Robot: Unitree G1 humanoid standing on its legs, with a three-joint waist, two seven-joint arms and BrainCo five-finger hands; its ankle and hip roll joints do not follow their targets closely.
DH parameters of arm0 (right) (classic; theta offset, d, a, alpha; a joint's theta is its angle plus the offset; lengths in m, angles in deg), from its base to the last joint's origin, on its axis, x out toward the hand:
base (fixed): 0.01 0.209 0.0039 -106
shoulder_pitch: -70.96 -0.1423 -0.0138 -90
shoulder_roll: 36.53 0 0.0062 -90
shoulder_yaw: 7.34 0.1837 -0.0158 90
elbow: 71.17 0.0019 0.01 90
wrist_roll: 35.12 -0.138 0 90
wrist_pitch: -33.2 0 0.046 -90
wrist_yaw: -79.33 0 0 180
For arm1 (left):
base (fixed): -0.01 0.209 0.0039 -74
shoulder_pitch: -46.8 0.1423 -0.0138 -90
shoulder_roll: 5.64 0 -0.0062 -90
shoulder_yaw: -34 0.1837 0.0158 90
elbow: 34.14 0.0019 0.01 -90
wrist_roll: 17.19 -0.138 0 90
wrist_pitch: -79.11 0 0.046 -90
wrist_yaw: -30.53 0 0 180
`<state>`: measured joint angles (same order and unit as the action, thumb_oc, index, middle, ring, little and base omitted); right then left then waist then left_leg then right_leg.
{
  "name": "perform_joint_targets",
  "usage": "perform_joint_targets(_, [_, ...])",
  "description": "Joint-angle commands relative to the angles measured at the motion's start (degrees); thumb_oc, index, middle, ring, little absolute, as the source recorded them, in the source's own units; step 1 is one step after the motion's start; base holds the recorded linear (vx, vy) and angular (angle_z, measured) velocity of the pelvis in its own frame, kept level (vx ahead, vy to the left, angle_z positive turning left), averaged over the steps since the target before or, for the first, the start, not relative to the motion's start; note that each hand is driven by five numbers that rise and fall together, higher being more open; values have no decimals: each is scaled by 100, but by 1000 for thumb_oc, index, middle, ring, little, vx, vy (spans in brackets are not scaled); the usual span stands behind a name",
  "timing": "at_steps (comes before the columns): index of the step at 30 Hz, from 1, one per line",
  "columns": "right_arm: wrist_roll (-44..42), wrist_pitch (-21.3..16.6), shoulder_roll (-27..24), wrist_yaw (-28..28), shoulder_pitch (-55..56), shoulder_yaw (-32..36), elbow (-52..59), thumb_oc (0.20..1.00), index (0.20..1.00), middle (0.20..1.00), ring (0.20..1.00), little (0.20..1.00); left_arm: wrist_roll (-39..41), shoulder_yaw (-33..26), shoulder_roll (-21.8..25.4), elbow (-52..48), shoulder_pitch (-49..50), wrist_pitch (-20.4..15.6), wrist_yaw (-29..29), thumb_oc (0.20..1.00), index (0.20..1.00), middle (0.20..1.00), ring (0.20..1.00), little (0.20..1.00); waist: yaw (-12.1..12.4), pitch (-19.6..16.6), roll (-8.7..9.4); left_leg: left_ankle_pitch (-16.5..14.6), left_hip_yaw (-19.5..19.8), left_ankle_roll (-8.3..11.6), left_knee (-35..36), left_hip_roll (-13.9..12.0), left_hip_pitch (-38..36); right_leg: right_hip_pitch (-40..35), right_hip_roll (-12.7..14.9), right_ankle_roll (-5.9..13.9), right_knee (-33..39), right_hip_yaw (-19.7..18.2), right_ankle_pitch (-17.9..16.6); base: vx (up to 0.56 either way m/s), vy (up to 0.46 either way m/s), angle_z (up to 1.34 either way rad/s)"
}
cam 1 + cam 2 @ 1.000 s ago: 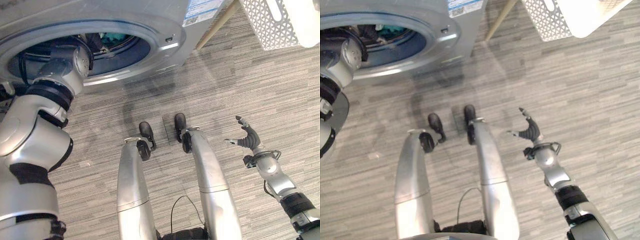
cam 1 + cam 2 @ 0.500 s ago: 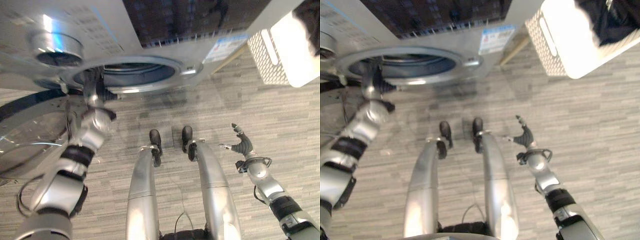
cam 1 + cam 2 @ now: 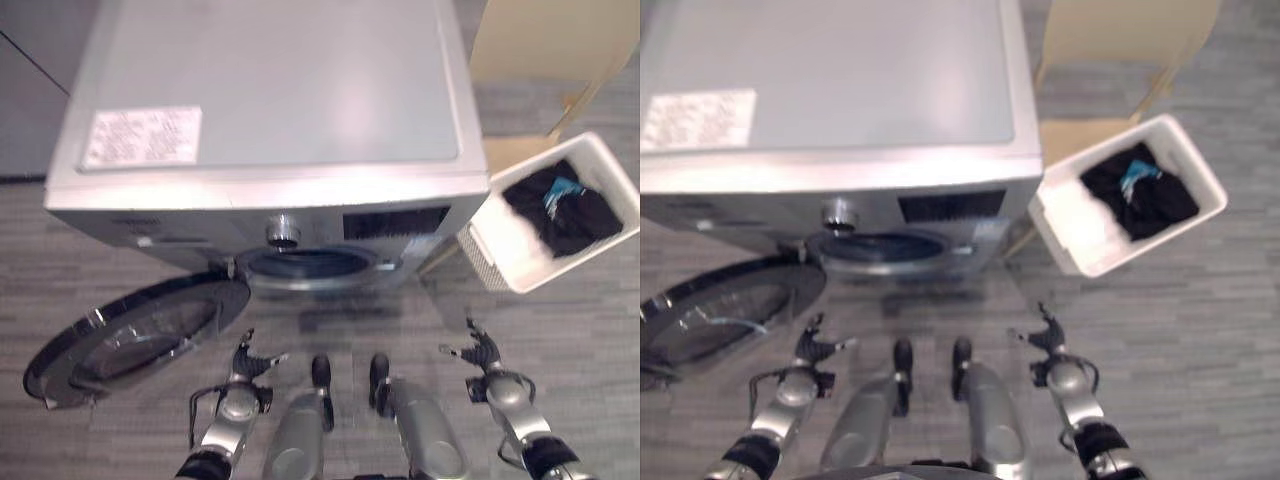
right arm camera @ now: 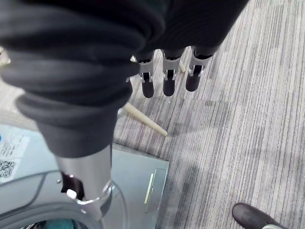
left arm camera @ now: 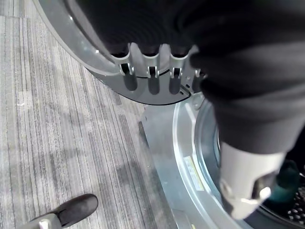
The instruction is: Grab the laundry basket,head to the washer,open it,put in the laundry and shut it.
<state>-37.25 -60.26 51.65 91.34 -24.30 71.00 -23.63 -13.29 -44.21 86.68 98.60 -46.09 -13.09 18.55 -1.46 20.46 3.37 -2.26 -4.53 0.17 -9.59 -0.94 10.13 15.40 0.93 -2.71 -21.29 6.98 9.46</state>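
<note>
1. Below the washer (image 3: 270, 150) front, your left hand (image 3: 243, 366) and right hand (image 3: 482, 352) both hang low over the floor (image 3: 580, 330), fingers relaxed and spread, holding nothing.
2. Done so far, by the look of it: you stand at the machine and its door (image 3: 130, 335) is swung wide to your left, lying low beside the drum opening (image 3: 308, 264).
3. Note the laundry basket (image 3: 1200, 215): it sits to your right, just beside the washer's corner, with dark laundry (image 3: 1138, 195) inside it.
4. Inside the drum, the left wrist view shows something teal (image 5: 288, 174); you cannot tell how much is loaded.
5. Left to do, as you should judge it: move the basket's clothes into the drum, then shut the door.
</note>
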Motion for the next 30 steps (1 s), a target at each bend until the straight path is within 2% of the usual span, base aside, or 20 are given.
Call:
perform_joint_targets(1, [153, -71, -243, -57, 194, 18, -47, 1000, 1000, 1000, 1000, 1000, -173, 173, -20, 152, 9, -98, 119, 1000, 1000, 1000, 1000, 1000, 115, -353, 14, -435, 934, 93, -291, 179, -10, -794, 40, 546, 1429, -331, -292, 82, 74, -16])
perform_joint_targets(2, [153, -71, -243, -57, 193, 18, -47, 1000, 1000, 1000, 1000, 1000, -173, 173, -19, 153, 7, -98, 119, 1000, 1000, 1000, 1000, 1000, 105, -364, 19, -412, 942, 92, -272, 187, 0, -784, 47, 548, 1439, -323, -304, 144, 123, -31])
perform_joint_targets(3, [169, -78, -236, -90, 162, 61, -273, 1000, 1000, 1000, 1000, 1000, -263, 225, -117, 456, -21, -101, 176, 1000, 1000, 1000, 1000, 1000, 37, -596, 9, -408, 1228, 101, 54, 285, -224, -951, 18, 589, 1650, -424, -366, 91, 66, -42])
perform_joint_targets(4, [169, -78, -236, -90, 162, 61, -273, 1000, 1000, 1000, 1000, 1000, -263, 225, -117, 457, -22, -101, 176, 1000, 1000, 1000, 1000, 1000, 37, -593, 9, -406, 1228, 101, 57, 285, -229, -955, 18, 589, 1652, -424, -366, 163, 137, -48])
perform_joint_targets(6, [121, -45, -208, -155, 211, 137, -357, 1000, 1000, 1000, 1000, 1000, -347, 265, -160, 618, 23, -78, 227, 1000, 1000, 1000, 1000, 1000, -48, -834, -11, -420, 1144, 65, 278, 264, -450, -1067, 15, 648, 1794, -541, -470, 175, 147, -24])
perform_joint_targets(9, [59, -16, -130, -157, 253, 185, -511, 1000, 1000, 1000, 1000, 1000, -616, 387, -171, 871, -2, -75, 266, 1000, 1000, 1000, 1000, 1000, -148, -1047, -42, -376, 732, -26, 671, 244, -773, -1128, 42, 807, 1964, -824, -675, 93, 167, -61])
perform_joint_targets(11, [56, -5, -113, -157, 262, 178, -493, 1000, 1000, 1000, 1000, 1000, -661, 414, -168, 884, -29, -80, 262, 1000, 1000, 1000, 1000, 1000, -148, -1061, -48, -374, 601, -46, 745, 233, -807, -1082, 38, 845, 1967, -918, -724, -29, 86, -79])
perform_joint_targets(14, [36, 25, -84, -151, 299, 194, -361, 1000, 1000, 1000, 1000, 1000, -734, 459, -127, 805, -94, -108, 244, 1000, 1000, 1000, 1000, 1000, -183, -1021, -76, -398, 127, -114, 825, 163, -839, -864, 3, 941, 1851, -1092, -793, -88, 73, -96])
perform_joint_targets(15, [33, 14, -55, -138, 303, 214, -288, 1000, 1000, 1000, 1000, 1000, -777, 457, -111, 808, -136, -123, 216, 1000, 1000, 1000, 1000, 1000, -132, -958, -84, -460, -245, -133, 802, 74, -884, -698, 94, 1009, 1764, -792, -810, -106, 14, -160])
perform_joint_targets(16, [35, -2, -46, -117, 291, 224, -243, 1000, 1000, 1000, 1000, 1000, -785, 454, -99, 777, -161, -124, 194, 1000, 1000, 1000, 1000, 1000, -84, -942, -106, -470, -422, -119, 806, 11, -903, -654, 202, 1010, 1740, -411, -775, -95, -34, -196])
perform_joint_targets(18, [81, -30, -1, -93, 312, 216, -69, 1000, 1000, 1000, 1000, 1000, -819, 446, -71, 687, -187, -123, 161, 1000, 1000, 1000, 1000, 1000, 7, -939, -165, -456, -819, -65, 875, -138, -1025, -662, 486, 938, 1676, 666, -665, -15, -67, -197])
perform_joint_targets(20, [140, -40, 29, -25, 324, 239, 25, 1000, 1000, 1000, 1000, 1000, -783, 387, -36, 609, -226, -121, 129, 1000, 1000, 1000, 1000, 1000, 91, -939, -245, -579, -1231, -11, 877, -336, -1206, -684, 799, 962, 1468, 1634, -521, 32, -78, -184])
perform_joint_targets(21, [142, -37, 30, -24, 327, 241, 30, 1000, 1000, 1000, 1000, 1000, -783, 388, -35, 606, -226, -119, 129, 1000, 1000, 1000, 1000, 1000, 97, -935, -244, -582, -1237, -12, 877, -336, -1212, -682, 801, 965, 1454, 1629, -515, -16, -88, -119])
perform_joint_targets(22, [151, -34, 50, -5, 337, 251, 47, 1000, 1000, 1000, 1000, 1000, -777, 355, -21, 557, -219, -116, 114, 1000, 1000, 1000, 1000, 1000, 118, -963, -242, -611, -1478, -4, 884, -381, -1267, -764, 940, 958, 1475, 2012, -513, 106, -160, -156])
perform_joint_targets(23, [201, 22, 94, 17, 392, 239, 100, 1000, 1000, 1000, 1000, 1000, -795, 322, -39, 523, -167, -100, 76, 1000, 1000, 1000, 1000, 1000, 40, -1033, -241, -704, -1788, 4, 861, -418, -1473, -829, 967, 943, 1500, 2025, -524, 181, -197, -130])
perform_joint_targets(24, [199, 27, 83, 38, 405, 253, 125, 1000, 1000, 1000, 1000, 1000, -763, 300, -70, 531, -141, -108, 76, 1000, 1000, 1000, 1000, 1000, -10, -1063, -271, -766, -1847, 1, 787, -432, -1534, -788, 941, 965, 1503, 1841, -526, 183, -147, -145])
perform_joint_targets(25, [199, 30, 78, 39, 410, 250, 130, 1000, 1000, 1000, 1000, 1000, -763, 298, -74, 532, -138, -110, 75, 1000, 1000, 1000, 1000, 1000, 5, -1065, -275, -777, -1866, 2, 778, -436, -1535, -781, 935, 964, 1501, 1822, -527, 177, -96, -91])
perform_joint_targets(27, [175, 44, 23, 54, 470, 278, 176, 1000, 1000, 1000, 1000, 1000, -721, 284, -159, 566, -88, -138, 74, 1000, 1000, 1000, 1000, 1000, -85, -1079, -380, -964, -1915, 45, 163, -606, -1480, -902, 776, 926, 1735, 1503, -507, 207, -174, -97])
perform_joint_targets(29, [162, 27, -79, 53, 530, 314, 283, 1000, 1000, 1000, 1000, 1000, -649, 279, -246, 526, -77, -167, 115, 1000, 1000, 1000, 1000, 1000, -66, -946, -421, -742, -1801, 140, -854, -901, -1175, -1133, 608, 762, 1911, 1298, -475, 165, -224, -72])
perform_joint_targets(30, [153, 30, -125, 74, 541, 324, 300, 1000, 1000, 1000, 1000, 1000, -597, 292, -300, 487, -74, -184, 122, 1000, 1000, 1000, 1000, 1000, -24, -868, -467, -601, -1580, 219, -1250, -1007, -989, -1248, 478, 646, 2017, 1228, -440, 122, -184, -61])
